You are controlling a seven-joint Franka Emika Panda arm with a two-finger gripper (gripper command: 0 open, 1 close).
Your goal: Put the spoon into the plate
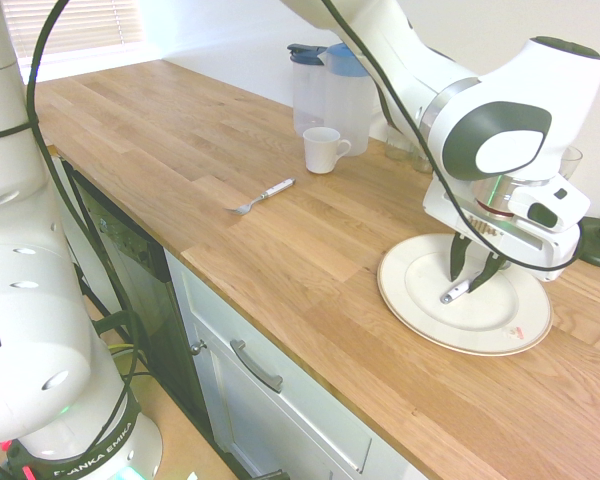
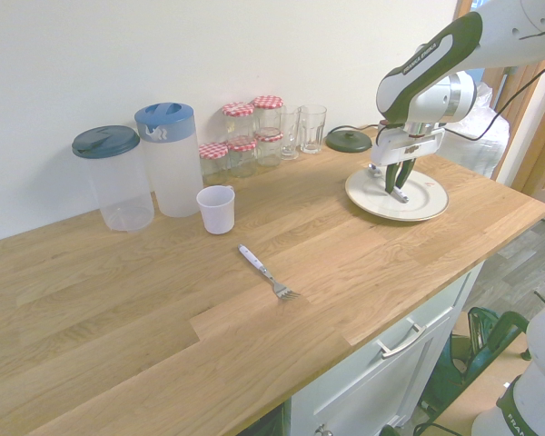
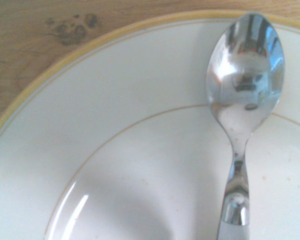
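And there it is, "FRANKA EMIKA" in view, reading across the low base of the robot (image 1: pixel 95 448), and up comes the same name again, small on the dark panel of the raised arm (image 2: pixel 436 54) in the second exterior view!

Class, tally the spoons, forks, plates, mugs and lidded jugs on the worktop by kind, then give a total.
Spoons: 1 spoon
Forks: 1 fork
Plates: 1 plate
Mugs: 1 mug
Lidded jugs: 2 jugs
Total: 6
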